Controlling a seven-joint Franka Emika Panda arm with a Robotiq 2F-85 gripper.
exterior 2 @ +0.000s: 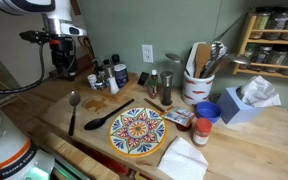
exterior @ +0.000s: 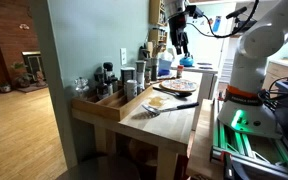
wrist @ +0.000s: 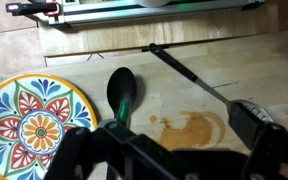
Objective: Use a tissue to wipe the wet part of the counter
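Observation:
The counter [exterior 2: 259, 140] is pale wood. In the wrist view a brown wet patch [wrist: 194, 128] lies on the counter [wrist: 94, 55], right of a black spoon [wrist: 122, 90] and below a metal spoon's handle [wrist: 189, 75]. My gripper [wrist: 169, 150] hangs above the patch, open, with nothing between its fingers [wrist: 252, 125]. In both exterior views the gripper [exterior: 181, 42] [exterior 2: 64, 55] is well above the counter's end. A white tissue [exterior 2: 256, 90] sticks out of a blue box [exterior 2: 242, 108] at the far end. A flat white tissue [exterior 2: 184, 160] lies by the front edge.
A colourful plate [exterior 2: 138, 130] [wrist: 34, 120] sits mid-counter beside the black spoon [exterior 2: 102, 118]. A metal spoon [exterior 2: 73, 108] lies near the gripper's end. A wooden tray of bottles [exterior: 109, 95], a utensil crock [exterior 2: 198, 85], a steel-topped grinder [exterior 2: 165, 88] and small jars [exterior 2: 202, 128] line the back.

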